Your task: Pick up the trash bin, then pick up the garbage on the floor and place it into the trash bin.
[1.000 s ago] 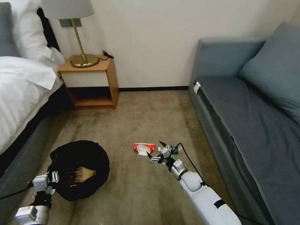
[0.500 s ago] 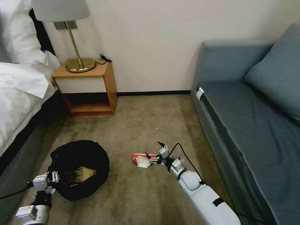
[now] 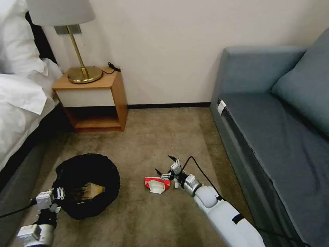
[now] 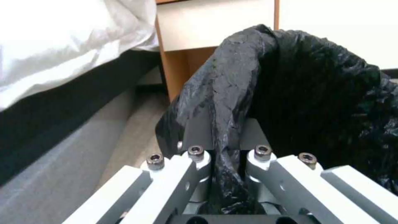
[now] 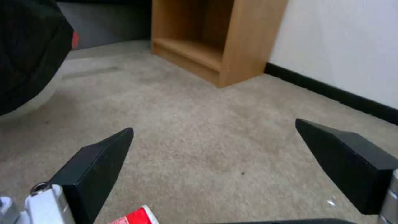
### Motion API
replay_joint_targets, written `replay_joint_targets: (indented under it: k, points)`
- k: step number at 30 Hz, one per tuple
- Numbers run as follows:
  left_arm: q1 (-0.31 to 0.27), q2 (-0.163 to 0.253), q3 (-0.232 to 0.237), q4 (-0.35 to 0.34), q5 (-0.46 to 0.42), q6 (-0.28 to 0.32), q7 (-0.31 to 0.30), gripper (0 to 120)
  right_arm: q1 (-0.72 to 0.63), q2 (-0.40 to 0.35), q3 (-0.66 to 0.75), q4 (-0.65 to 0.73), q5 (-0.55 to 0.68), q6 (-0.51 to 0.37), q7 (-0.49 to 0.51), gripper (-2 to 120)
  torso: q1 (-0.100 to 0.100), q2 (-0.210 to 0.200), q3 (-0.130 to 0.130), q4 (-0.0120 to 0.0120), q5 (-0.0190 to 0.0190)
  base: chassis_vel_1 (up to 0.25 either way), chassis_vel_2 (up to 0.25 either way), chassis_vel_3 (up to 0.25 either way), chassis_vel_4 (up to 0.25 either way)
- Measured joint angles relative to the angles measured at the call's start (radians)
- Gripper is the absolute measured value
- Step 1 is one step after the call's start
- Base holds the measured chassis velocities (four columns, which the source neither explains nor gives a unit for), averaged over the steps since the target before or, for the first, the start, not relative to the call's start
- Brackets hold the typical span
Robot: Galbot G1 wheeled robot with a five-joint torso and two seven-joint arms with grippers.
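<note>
You are gripping the trash bin [image 3: 87, 185] by its rim with the left gripper [image 4: 226, 155], whose jaws are pinching a fold of the black liner, and brown paper [image 3: 89, 190] is lying inside it. Your right gripper [image 3: 166, 164] is hovering with fingers spread wide just above the red-and-white wrapper [image 3: 157, 184] on the carpet [image 3: 144, 137], so the pickup of that piece looks to be the step in hand, and the next move is calling for a descent that straddles the wrapper before closing. No print on the wrapper is reading clearly enough to name.
</note>
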Motion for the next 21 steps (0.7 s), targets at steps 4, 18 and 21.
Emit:
replay_joint_targets:
  k: [4,18,21]
  points:
    - [0.006,0.002,-0.009,-0.005,-0.001,0.0,0.0,6,0.042,-0.004,-0.025,-0.015,0.024,-0.047,-0.032,100,0.0,0.0,0.0,0.0,-0.0001,0.0,0.0,0.0,0.0]
    - [0.035,-0.005,-0.028,-0.038,-0.002,0.001,-0.004,6,0.21,0.088,-0.104,-0.278,-0.018,-0.203,-0.314,100,0.0,0.0,0.0,0.0001,-0.0001,0.0,0.0,0.0,0.0]
    - [0.037,-0.008,-0.028,-0.036,0.002,0.0,-0.004,6,0.206,0.094,-0.116,-0.285,-0.029,-0.219,-0.323,100,0.0,0.0,0.0,-0.0001,-0.0002,0.0,0.0,0.0,0.0]
